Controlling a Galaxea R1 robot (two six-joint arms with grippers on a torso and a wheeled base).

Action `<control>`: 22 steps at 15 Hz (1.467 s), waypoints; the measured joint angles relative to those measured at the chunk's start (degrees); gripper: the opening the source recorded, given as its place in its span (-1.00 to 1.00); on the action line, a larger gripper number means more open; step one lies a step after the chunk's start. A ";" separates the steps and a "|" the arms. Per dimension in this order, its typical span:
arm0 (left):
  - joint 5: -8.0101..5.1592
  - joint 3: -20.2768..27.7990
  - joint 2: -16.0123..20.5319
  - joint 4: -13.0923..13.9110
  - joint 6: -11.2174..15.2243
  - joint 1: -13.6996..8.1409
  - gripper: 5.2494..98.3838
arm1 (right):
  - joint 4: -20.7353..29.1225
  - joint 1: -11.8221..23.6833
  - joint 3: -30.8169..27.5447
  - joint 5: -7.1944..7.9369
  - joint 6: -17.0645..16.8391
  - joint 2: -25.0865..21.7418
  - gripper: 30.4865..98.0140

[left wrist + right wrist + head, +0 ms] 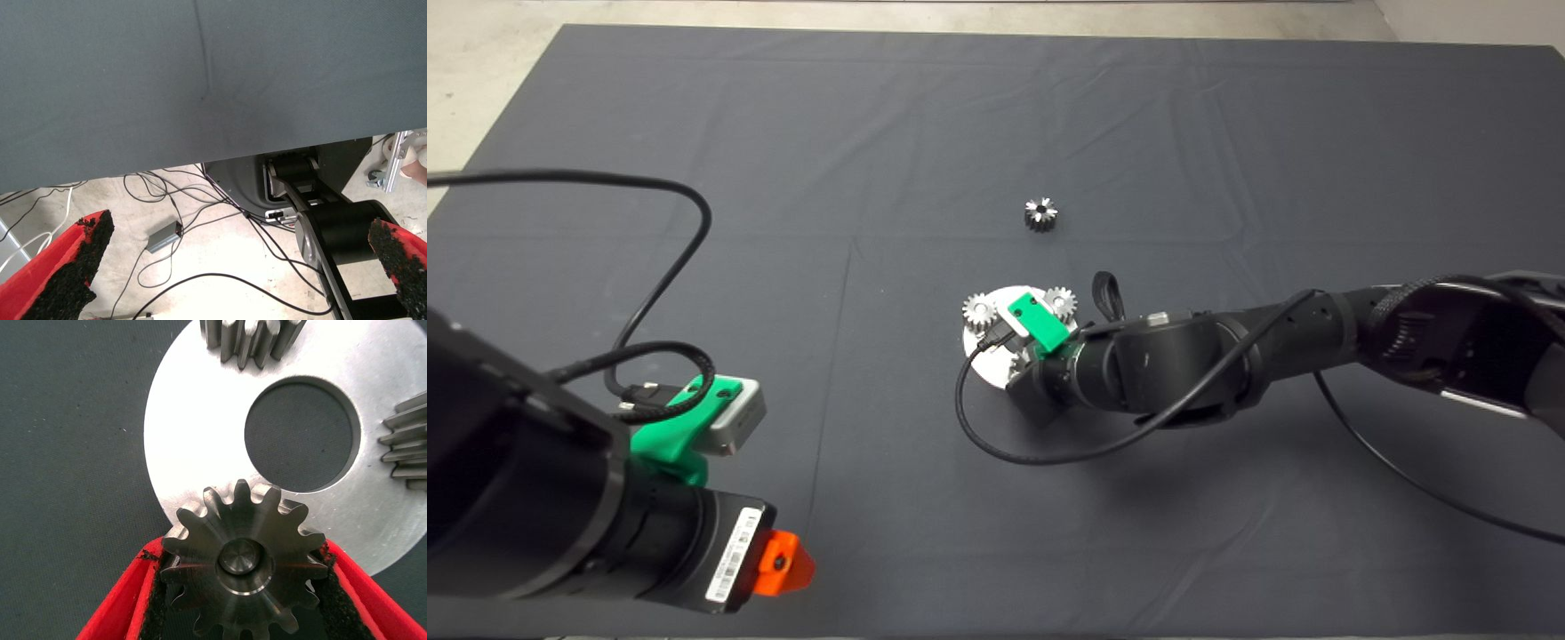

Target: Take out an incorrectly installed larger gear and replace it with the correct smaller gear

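The larger gear (243, 568), dark grey steel, sits on a pin at the edge of the round silver plate (193, 440). My right gripper (240, 550) is over the plate, shut on this gear, with its black pads (155, 587) against the teeth on both sides. The smaller gear (1040, 213), dark with a shiny star face, lies alone on the mat beyond the plate. My left gripper (233, 273) is parked at the mat's near left edge, open and holding nothing.
Two pale silver gears (979, 310) (1060, 302) stand on the plate (980, 342), which has a large centre hole (301, 433). The right arm's black cable (996, 444) loops on the mat before the plate. Floor cables show beyond the mat edge in the left wrist view.
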State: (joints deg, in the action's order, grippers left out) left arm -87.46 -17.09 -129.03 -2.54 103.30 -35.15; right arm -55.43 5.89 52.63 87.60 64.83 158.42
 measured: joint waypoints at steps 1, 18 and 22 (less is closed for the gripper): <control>0.00 0.00 -0.02 0.00 0.00 0.00 1.00 | 0.02 0.60 -0.71 0.22 0.07 -0.02 -0.41; 0.02 0.09 -0.31 0.00 0.66 0.00 1.00 | 8.13 4.24 -8.29 1.18 1.24 -19.61 -0.41; 0.00 0.10 -0.30 0.01 0.72 0.00 1.00 | 8.47 4.14 -9.88 -0.15 1.26 -21.45 -0.41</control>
State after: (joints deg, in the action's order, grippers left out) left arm -87.46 -16.99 -129.33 -2.52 104.02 -35.15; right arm -46.96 10.03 42.75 87.45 66.09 136.97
